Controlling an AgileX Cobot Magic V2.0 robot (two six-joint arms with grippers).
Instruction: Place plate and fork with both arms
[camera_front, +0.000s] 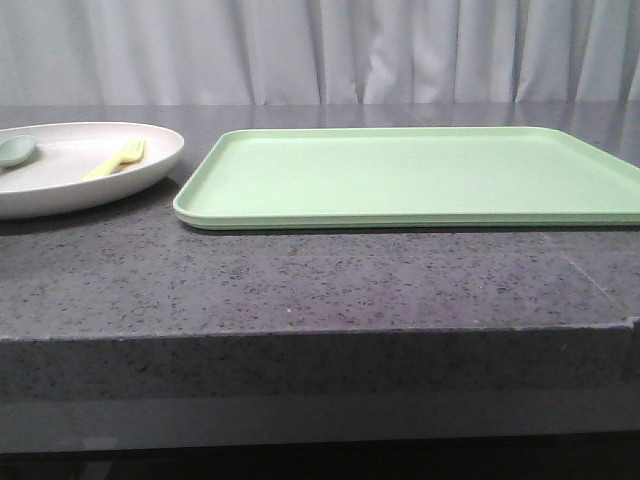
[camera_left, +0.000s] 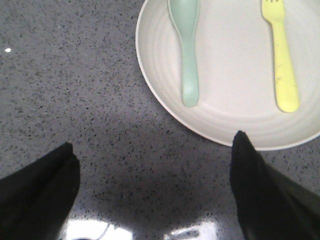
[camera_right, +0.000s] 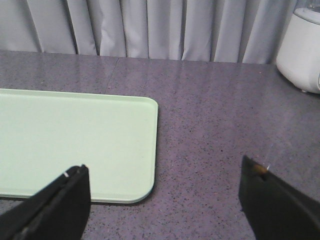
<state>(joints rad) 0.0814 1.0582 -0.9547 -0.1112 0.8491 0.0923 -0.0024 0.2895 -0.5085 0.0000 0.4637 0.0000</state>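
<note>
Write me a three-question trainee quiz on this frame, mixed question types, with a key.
1. True or false: the fork lies on the tray.
2. Which sits beside the fork on the plate? A) spoon B) knife C) cup
3. Fill in: both the left pincer and the right pincer are ____.

Key: 1 false, it lies on the plate; 2 A, the spoon; 3 open.
</note>
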